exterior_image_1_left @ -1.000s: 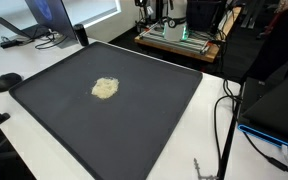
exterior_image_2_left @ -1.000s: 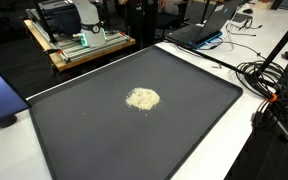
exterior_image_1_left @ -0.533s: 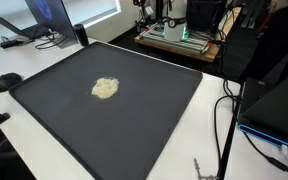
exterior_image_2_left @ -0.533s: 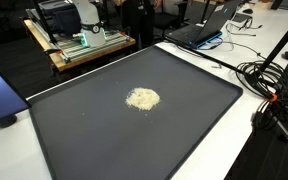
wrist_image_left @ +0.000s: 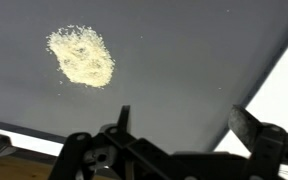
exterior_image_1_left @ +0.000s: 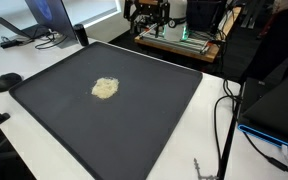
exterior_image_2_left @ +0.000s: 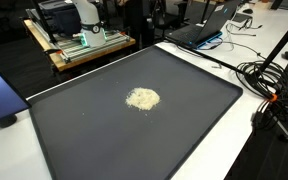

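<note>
Pale crumbs (wrist_image_left: 82, 55) lie heaped upper left in the wrist view, loose on the black mat (wrist_image_left: 184, 60) that catches strays; the hand (wrist_image_left: 182, 115), fingers apart, hangs empty above its edge.

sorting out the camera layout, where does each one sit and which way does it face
Exterior view: high off a corner of the black mat, looking down across it to the wooden bench; gripper at the top edge.
Exterior view: high off another side, bench upper left; the robot's white base shows on it.
Wrist view: above the mat's edge, looking down; open gripper at the bottom.
Shared: all show the pale crumb pile.
</note>
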{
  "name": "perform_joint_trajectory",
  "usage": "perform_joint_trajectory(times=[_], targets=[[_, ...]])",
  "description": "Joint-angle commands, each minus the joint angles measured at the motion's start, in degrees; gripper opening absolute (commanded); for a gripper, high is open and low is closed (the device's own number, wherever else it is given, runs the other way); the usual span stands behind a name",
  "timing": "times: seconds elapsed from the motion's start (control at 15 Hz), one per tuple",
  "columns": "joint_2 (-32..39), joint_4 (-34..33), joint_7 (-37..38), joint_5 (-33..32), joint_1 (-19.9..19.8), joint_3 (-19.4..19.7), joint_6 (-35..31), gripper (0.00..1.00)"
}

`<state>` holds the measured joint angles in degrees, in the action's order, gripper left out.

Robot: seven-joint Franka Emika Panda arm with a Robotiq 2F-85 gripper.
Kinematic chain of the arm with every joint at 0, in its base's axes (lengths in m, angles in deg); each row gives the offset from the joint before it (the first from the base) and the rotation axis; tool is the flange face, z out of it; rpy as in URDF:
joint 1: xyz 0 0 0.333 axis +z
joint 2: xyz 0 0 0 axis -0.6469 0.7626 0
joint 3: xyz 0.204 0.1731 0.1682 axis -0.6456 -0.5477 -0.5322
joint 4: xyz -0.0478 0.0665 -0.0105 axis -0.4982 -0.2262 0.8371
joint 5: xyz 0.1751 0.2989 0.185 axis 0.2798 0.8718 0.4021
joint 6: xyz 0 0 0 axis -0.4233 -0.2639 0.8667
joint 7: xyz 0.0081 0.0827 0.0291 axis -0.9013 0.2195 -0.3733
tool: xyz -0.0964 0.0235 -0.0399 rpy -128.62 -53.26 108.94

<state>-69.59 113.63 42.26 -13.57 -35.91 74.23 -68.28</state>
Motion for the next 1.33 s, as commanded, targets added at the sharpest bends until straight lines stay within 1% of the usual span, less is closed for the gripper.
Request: perform_joint_trajectory(times=[0.0,0.07,0.2,0.4,0.8,1.07,1.2,1.27], targets=[[7.00,-6.95,13.08,-12.78,-3.66,-2.97,5.36,1.00],[8.67,-8.47,15.49,-14.99,-3.39,-2.90,7.04,1.00],[11.83,-11.41,18.63,-17.39,-2.12,-2.38,10.46,1.00],[16.72,-15.12,21.51,-19.19,-0.19,-1.51,14.12,1.00],[26.23,-21.38,26.81,-23.12,3.10,2.44,13.82,1.00],[32.03,-27.11,26.02,-21.86,4.90,5.59,15.07,1.00],[34.37,-29.96,23.73,-19.12,4.97,6.18,16.13,1.00],[35.51,-31.46,23.98,-19.40,5.31,6.86,16.67,1.00]])
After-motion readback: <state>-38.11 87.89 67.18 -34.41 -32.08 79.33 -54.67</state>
